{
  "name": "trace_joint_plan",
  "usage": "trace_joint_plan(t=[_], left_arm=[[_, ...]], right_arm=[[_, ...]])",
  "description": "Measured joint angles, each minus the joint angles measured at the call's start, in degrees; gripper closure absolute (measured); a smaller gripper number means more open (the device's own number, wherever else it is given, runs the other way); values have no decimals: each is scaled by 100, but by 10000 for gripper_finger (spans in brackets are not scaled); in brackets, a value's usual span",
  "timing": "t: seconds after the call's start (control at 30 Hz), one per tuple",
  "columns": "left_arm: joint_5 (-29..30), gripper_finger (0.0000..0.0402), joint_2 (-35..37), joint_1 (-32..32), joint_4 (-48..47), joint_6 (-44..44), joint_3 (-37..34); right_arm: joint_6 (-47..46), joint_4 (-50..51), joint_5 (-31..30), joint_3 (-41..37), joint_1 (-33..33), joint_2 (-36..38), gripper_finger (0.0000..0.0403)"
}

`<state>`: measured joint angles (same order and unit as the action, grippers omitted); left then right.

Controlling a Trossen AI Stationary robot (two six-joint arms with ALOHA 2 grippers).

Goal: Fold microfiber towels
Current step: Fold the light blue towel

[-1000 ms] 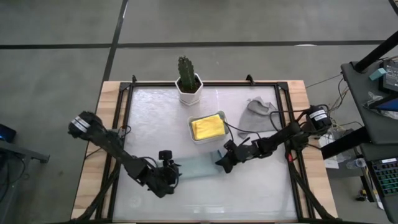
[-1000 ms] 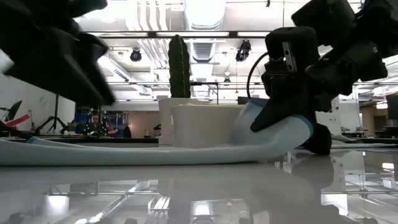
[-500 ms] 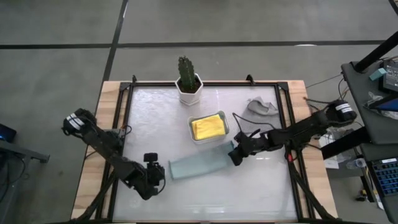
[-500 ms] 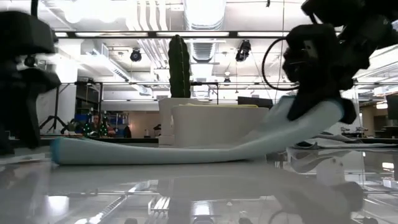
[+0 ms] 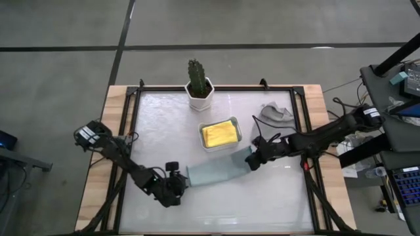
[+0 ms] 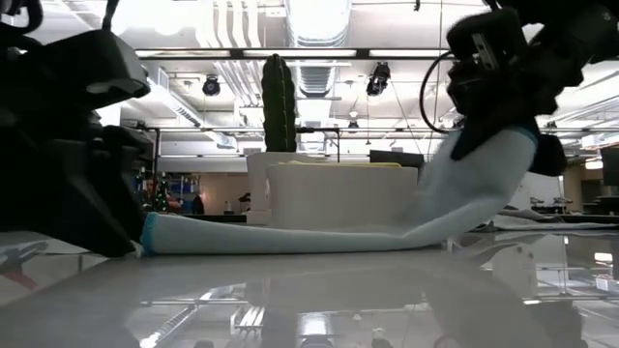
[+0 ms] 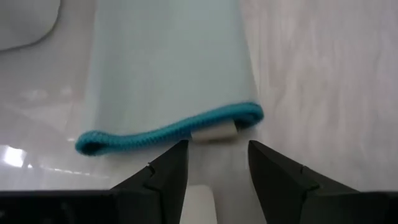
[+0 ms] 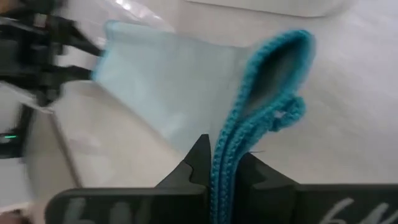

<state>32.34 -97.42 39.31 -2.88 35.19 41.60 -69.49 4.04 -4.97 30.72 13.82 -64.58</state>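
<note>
A pale teal towel [image 5: 216, 172], folded into a long strip, lies on the table's middle. Its left end [image 7: 168, 132], hemmed in darker teal, rests on the table. Its right end is raised in my right gripper [image 5: 252, 160], which is shut on it. My left gripper [image 5: 181, 184] is open and low at the strip's left end; its fingertips [image 7: 216, 152] stand just short of the hem without touching it. A yellow towel [image 5: 219, 133] lies in the white tray [image 5: 203, 141]. A grey towel [image 5: 275, 113] lies crumpled at the far right. My right gripper pinches the strip's right end by its stitched teal hems [image 8: 224, 146] between its two fingers, with more than one layer in the hold. The fingers slant down from the table's right side. That end [image 6: 484, 164] is lifted, and the rest slopes down and lies flat on the table.
A potted cactus [image 5: 199, 85] in a white pot stands at the far edge, behind the tray. The tray sits just beyond the teal strip. Bare table lies near the front edge and to the right of the strip.
My right gripper has risen and drawn back toward the table's right edge, lifting the strip's right end and sliding the whole strip rightward. My left gripper, which was over the strip's left end, backed off to the left, then came back down to the shifted end.
</note>
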Motion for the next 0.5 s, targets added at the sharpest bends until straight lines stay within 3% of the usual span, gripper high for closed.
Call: trace_joint_plan(t=[0.23,0.5], left_arm=[[-22,247,-73,-26,294,-298,-4],[-31,247,-81,-33,444,-294,-44]], right_arm=[[135,-463,97,511,4,-593,392],[486,-431,269,1835,13,-1944,392]])
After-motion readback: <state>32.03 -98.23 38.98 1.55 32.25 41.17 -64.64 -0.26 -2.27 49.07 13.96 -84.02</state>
